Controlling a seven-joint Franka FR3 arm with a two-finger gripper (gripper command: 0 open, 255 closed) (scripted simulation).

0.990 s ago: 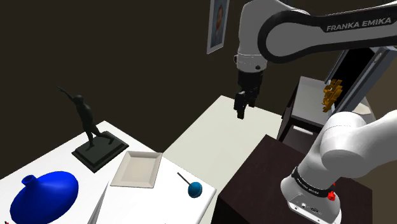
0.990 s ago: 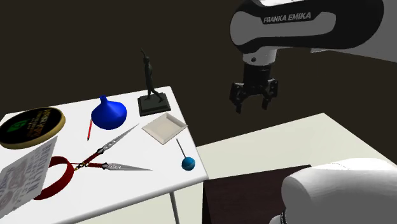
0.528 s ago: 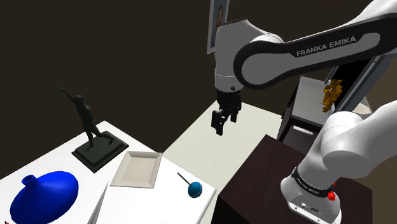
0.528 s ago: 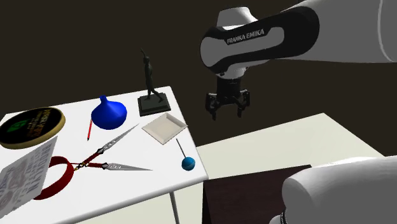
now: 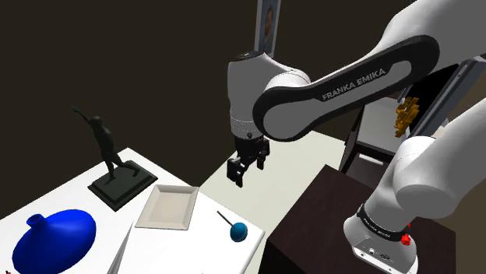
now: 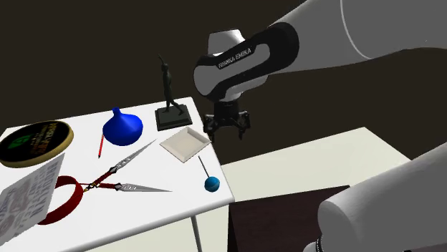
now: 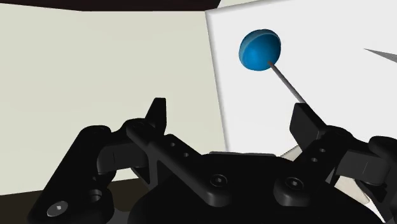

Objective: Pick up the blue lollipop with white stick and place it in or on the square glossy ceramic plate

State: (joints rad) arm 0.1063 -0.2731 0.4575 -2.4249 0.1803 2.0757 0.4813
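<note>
Tin (image 6: 36,142): round, dark, flat on the white table (image 6: 172,204), farthest left of the plate in the second exterior view.
Scissors (image 6: 107,177): red handles, blades spread, one tip aimed toward the plate and almost touching it.
Vase (image 6: 122,127): blue, left of the plate, apart from it.
Figurine (image 6: 170,93): dark, upright on a slab base, just behind the plate.
Plate (image 6: 185,143): square, pale, shallow, flat near the table's right edge.
Lollipop (image 6: 213,184): blue ball on a thin grey stick, lying on the table in front of the plate, not touching it, stick end nearer the plate.
Gripper (image 6: 228,135): pointing down, in the air just right of the plate, seemingly over the table's edge; height hard to judge.
Fingers (image 7: 157,114): spread wide, clasping nothing, touching nothing; lollipop ball ahead of the tips in the wrist view.
</note>
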